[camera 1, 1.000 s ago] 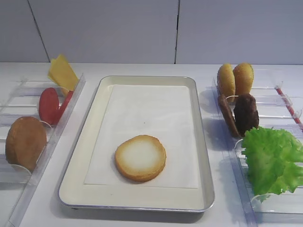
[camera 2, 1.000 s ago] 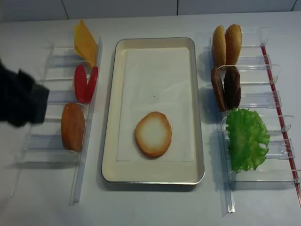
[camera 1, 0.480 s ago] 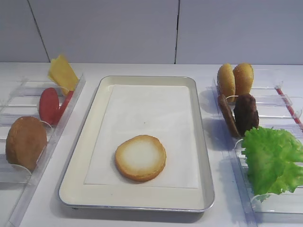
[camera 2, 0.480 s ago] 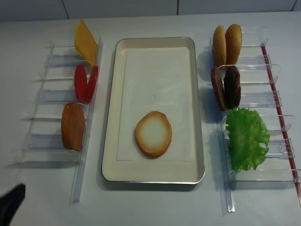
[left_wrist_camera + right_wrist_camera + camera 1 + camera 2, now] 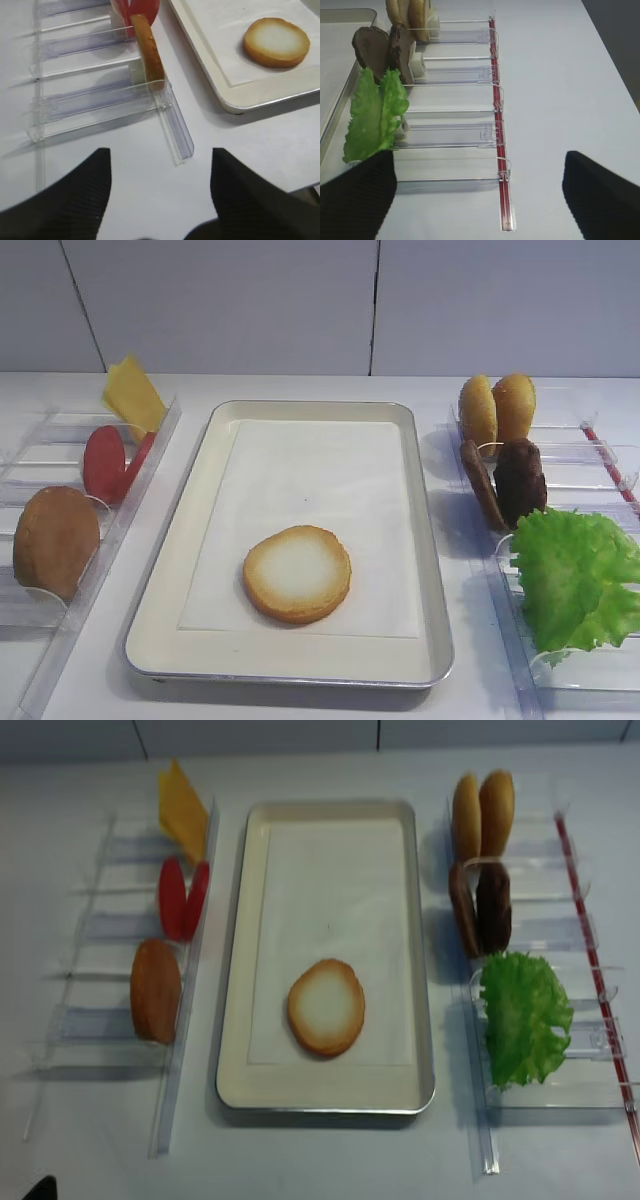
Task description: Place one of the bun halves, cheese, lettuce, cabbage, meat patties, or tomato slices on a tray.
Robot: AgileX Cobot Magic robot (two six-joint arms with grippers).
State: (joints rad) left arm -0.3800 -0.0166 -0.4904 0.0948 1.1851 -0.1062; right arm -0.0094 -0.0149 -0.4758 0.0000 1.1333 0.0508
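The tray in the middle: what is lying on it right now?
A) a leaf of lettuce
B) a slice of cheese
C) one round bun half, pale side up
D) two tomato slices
C: the tray holds only a bun half lying flat on the white paper, pale cut face up; the lettuce, tomato slices and cheese sit in the racks at the sides.

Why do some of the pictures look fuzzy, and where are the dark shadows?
The realsense high view is soft all over, so the lettuce lacks crisp edges; the other high view is sharper, with a grey shadow under the tray rim; in the left wrist view the left gripper shows as dark blurry shapes; the right wrist view blurs the right gripper too.
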